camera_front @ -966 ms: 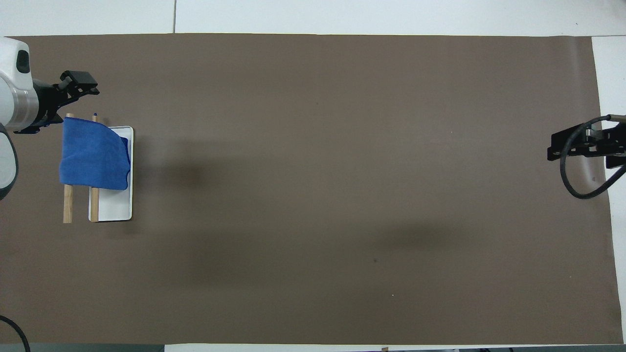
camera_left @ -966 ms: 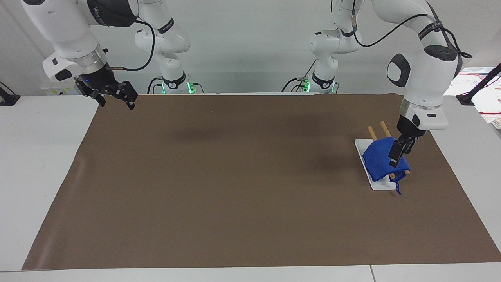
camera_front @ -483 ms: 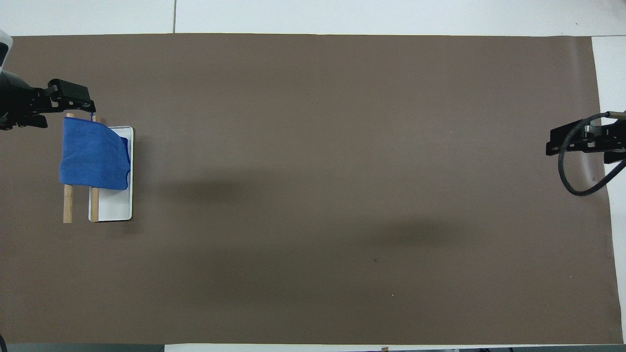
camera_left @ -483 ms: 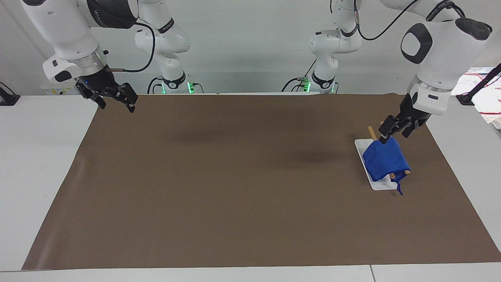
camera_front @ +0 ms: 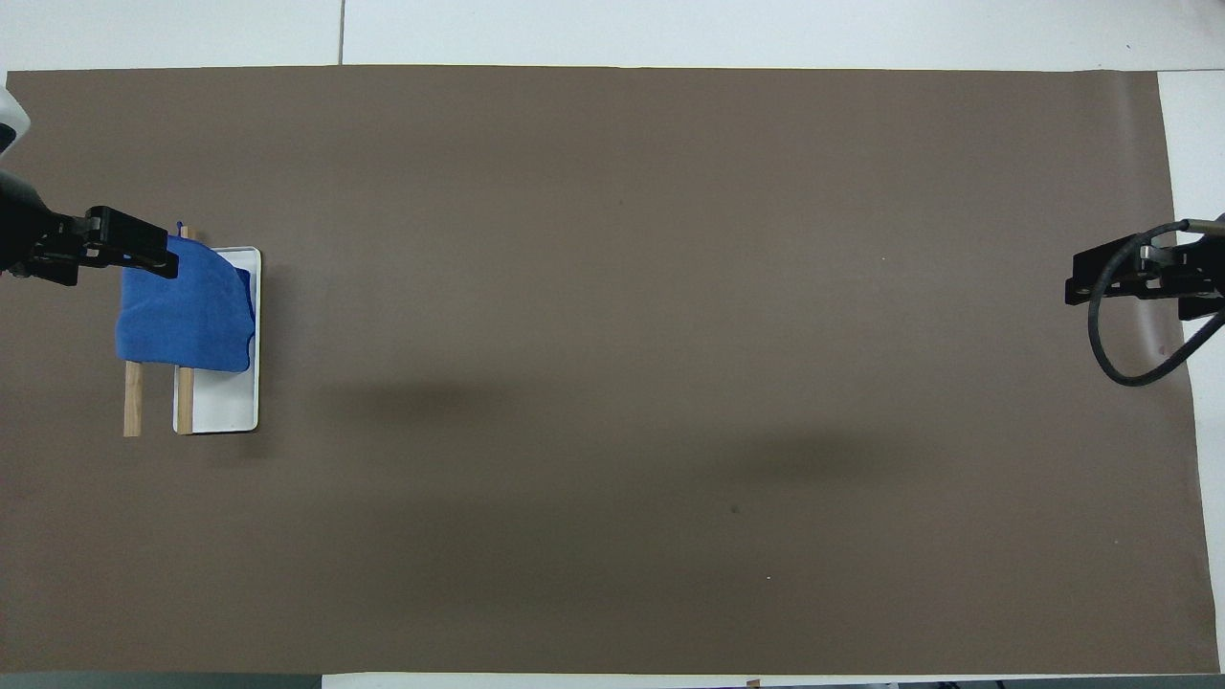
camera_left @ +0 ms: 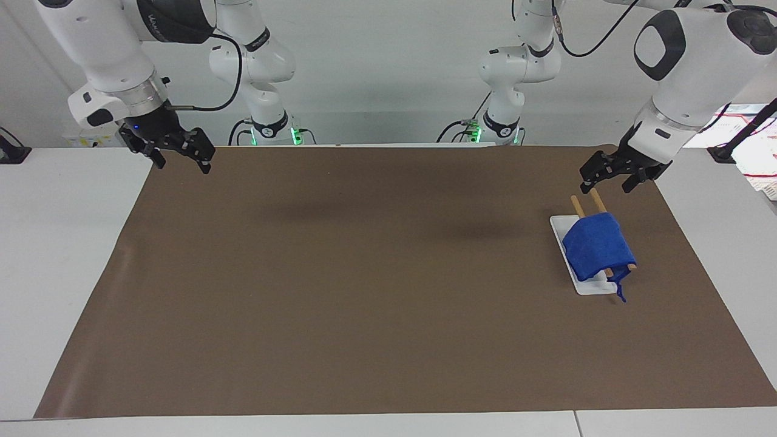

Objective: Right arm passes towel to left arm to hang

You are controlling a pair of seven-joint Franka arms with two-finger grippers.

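The royal-blue towel point(camera_left: 597, 250) hangs draped over two wooden rods point(camera_left: 597, 199) on a white base point(camera_left: 592, 286), at the left arm's end of the table. Its small loop dangles at the end farther from the robots. It also shows in the overhead view point(camera_front: 182, 311). My left gripper point(camera_left: 607, 184) is open and empty, raised over the rods' end farther from the robots, clear of the towel. In the overhead view the left gripper point(camera_front: 103, 258) overlaps the towel's corner. My right gripper point(camera_left: 182, 164) is open and empty, held in the air over the mat's edge at the right arm's end, waiting; it also shows in the overhead view point(camera_front: 1134, 285).
A brown mat point(camera_left: 364, 273) covers most of the white table point(camera_left: 61, 243). The rods point(camera_front: 133, 402) and base point(camera_front: 225, 407) stick out from under the towel. Papers point(camera_left: 756, 145) lie off the mat at the left arm's end.
My left gripper has lifted off the towel and drawn back toward the robots. The towel stays draped on the rods. The right gripper has hardly moved.
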